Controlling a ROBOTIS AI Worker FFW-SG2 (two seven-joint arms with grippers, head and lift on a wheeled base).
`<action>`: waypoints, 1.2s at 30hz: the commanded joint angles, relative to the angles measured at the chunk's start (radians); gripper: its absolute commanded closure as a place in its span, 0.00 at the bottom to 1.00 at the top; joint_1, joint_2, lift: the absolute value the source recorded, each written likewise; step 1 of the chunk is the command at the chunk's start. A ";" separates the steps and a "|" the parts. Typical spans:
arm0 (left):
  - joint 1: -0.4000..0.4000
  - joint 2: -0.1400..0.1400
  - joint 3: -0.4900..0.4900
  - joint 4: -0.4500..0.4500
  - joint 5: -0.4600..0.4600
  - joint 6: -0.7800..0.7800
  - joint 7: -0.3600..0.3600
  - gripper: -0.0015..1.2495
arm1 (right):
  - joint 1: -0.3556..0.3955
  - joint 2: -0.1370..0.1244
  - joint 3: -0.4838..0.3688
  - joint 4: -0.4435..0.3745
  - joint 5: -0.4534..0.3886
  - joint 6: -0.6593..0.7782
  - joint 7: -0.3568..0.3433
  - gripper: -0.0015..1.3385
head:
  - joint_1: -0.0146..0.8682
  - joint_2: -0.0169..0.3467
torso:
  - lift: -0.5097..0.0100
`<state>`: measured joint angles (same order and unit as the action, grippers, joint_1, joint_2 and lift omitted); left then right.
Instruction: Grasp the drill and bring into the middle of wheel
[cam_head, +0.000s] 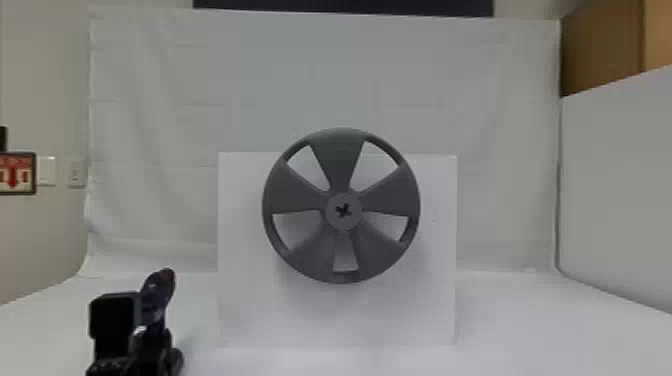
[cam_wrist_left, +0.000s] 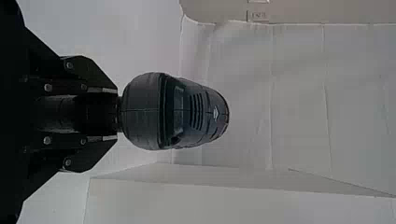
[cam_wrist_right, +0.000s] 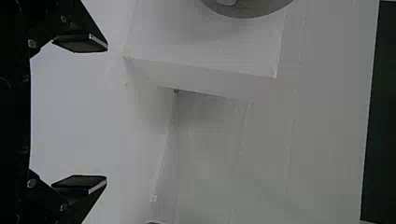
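Left end effector (cam_head: 141, 337) around partly hidden drill (cam_head: 159, 295)

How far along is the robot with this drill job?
Grasping looks done: the left gripper holds the drill. The drill, in hand, is off to the left of the wheel. What remains is bringing it to the hub at the wheel's middle.

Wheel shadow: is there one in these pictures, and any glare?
Head view: a soft shadow on the white box below the wheel, no harsh glare. Right wrist view: soft shading beside the wheel. Left wrist view: no strong glare on the dark drill.
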<state>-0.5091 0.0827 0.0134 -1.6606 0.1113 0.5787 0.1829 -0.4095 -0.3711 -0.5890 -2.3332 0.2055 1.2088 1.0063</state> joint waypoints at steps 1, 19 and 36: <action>0.027 0.000 0.011 -0.062 -0.012 0.000 -0.007 0.97 | 0.001 0.001 -0.003 0.000 0.000 0.000 0.000 0.21 | 0.02 0.05 | 0.20; 0.161 0.028 0.026 -0.421 0.080 0.161 -0.007 0.97 | 0.001 0.011 -0.025 0.000 -0.009 0.000 0.000 0.21 | 0.02 0.05 | 0.20; 0.225 0.078 -0.176 -0.663 0.217 0.279 0.210 0.97 | -0.005 0.003 -0.038 0.000 -0.015 0.000 0.000 0.21 | 0.02 0.05 | 0.20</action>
<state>-0.2851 0.1444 -0.0918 -2.2935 0.3108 0.8549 0.3590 -0.4131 -0.3676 -0.6259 -2.3332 0.1896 1.2088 1.0063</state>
